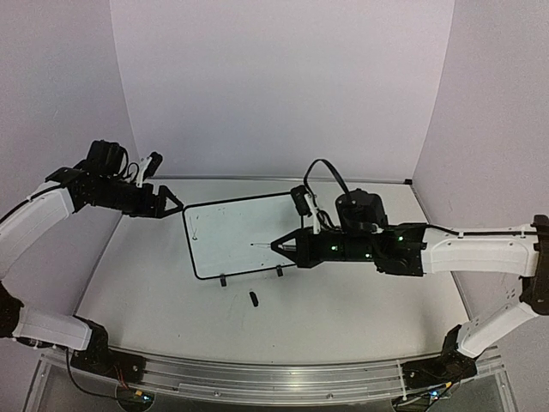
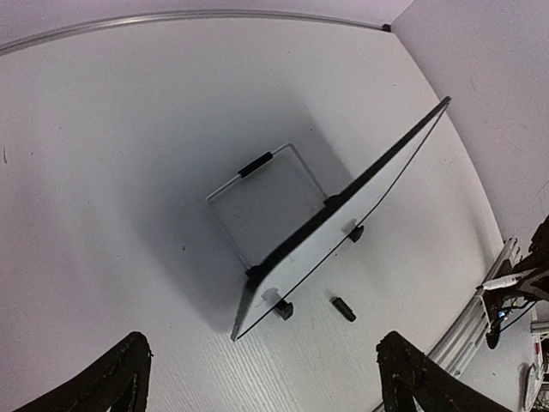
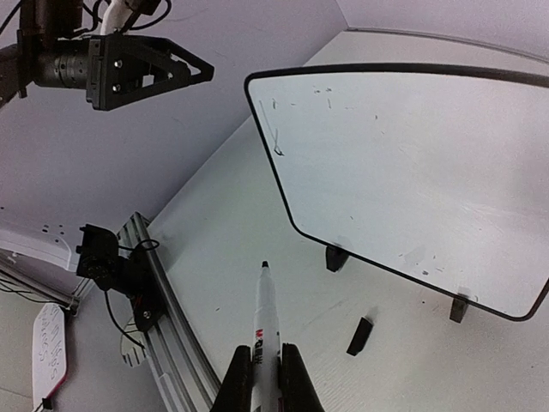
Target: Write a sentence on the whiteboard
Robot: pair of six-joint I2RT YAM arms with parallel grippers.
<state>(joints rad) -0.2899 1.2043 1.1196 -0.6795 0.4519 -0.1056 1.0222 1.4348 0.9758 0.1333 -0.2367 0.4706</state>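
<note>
the left gripper point(image 1: 176, 204) hovers just beside the left edge of the whiteboard point(image 1: 236, 233), its jaws released wide with nothing between them. the whiteboard stands on its two black feet near the middle of the tabletop point(image 1: 146, 292), leaning back, with a few faint dark strokes point(image 3: 276, 142) near its upper left corner. a small black piece point(image 1: 254, 299) lies just in front of it. the right gripper point(image 1: 281, 246) has its jaws clenched on a marker point(image 3: 265, 322), tip aimed toward the board but apart from it.
</note>
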